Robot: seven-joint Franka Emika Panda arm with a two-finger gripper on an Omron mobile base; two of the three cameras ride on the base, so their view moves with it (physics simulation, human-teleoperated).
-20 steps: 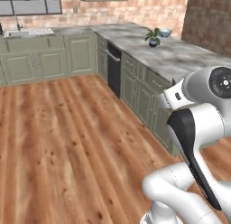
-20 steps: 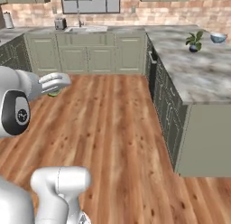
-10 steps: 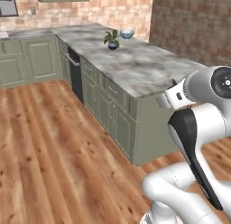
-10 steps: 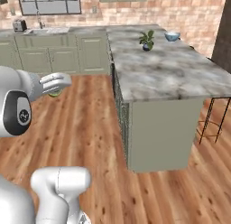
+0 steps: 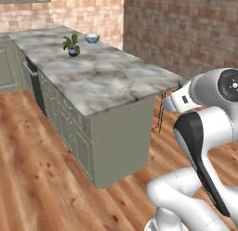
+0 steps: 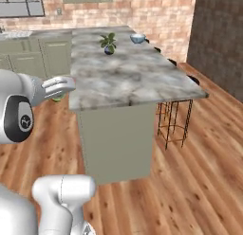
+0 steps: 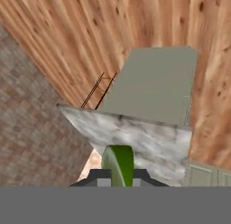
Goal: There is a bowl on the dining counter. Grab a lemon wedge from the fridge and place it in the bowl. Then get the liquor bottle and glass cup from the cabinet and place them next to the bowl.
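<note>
While the wedge (green) is pinched in the gripper, the bowl is seen far down the counter, beside a plant; its contents cannot be told.

Bench: top is mottled grey-and-cream marble, smooth with a dull sheen; sides are flat matt sage-green painted panels. Floor: warm brown wood planks, visible grain and knots, light satin finish. Walls: rough brick, matt. Bowl: pale blue, glossy. Stools: thin dark metal wire. Lemon wedge: smooth green rind, slight gloss.
</note>
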